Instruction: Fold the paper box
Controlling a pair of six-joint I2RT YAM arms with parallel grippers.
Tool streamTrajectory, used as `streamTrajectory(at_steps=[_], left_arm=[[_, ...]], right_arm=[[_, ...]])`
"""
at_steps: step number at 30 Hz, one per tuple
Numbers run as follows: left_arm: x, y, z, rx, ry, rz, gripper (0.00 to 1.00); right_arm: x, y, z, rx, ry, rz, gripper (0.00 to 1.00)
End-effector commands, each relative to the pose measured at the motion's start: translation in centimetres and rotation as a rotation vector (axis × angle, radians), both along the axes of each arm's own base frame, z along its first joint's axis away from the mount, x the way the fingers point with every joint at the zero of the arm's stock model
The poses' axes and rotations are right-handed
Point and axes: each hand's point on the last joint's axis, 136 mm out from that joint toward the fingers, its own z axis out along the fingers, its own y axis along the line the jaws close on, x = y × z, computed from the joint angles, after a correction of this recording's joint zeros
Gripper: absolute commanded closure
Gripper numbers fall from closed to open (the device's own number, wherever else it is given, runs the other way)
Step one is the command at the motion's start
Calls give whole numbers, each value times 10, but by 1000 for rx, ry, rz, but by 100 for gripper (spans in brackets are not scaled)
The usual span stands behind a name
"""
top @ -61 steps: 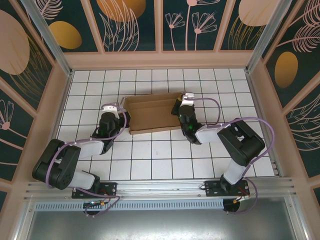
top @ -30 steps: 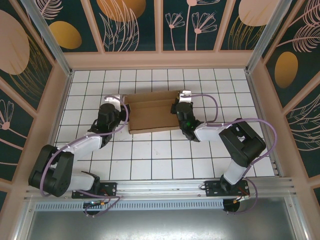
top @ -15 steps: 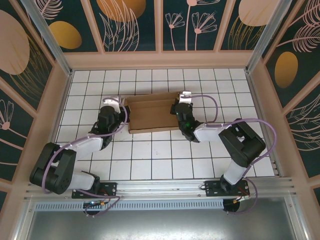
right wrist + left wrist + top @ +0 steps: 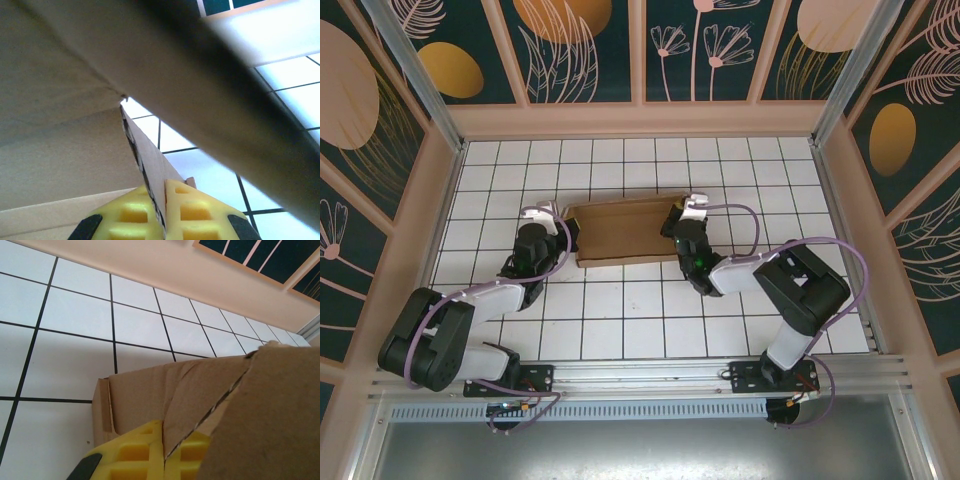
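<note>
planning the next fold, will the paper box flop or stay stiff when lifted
Panels of the paper box likely stay stiff, but its creased flaps should hinge. Thin corrugated walls suggest it is light. It would probably slide on the glossy tiles.

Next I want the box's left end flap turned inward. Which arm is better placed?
Left, likely: the left gripper has its jaws shut on that flap, while the right gripper is clamped at the box's opposite end.
</note>
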Motion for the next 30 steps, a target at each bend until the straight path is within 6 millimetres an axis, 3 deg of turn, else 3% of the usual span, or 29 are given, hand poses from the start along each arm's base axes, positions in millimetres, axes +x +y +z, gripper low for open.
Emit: streamTrajectory(at_steps=[1, 9, 13, 17, 22, 26, 30], left_arm=[[-20, 9, -53, 46, 187, 29, 97], [-25, 18, -67, 98, 250, 59, 96], [-26, 21, -67, 113, 242, 68, 97], [-24, 22, -65, 121, 235, 75, 97], [-21, 23, -58, 116, 214, 81, 97], [-20, 21, -59, 122, 212, 71, 96], [-19, 19, -58, 116, 208, 67, 95]], right_arm=[[-29, -11, -82, -126, 229, -1, 100], [-35, -7, -81, -116, 229, 3, 99], [-39, -2, -74, -97, 217, 52, 86], [-43, 1, -49, -91, 151, 102, 75], [-53, -11, -13, -100, 59, 119, 45], [-73, -25, 0, -56, 25, 152, 42], [-89, -52, 24, 46, -26, 98, 46]])
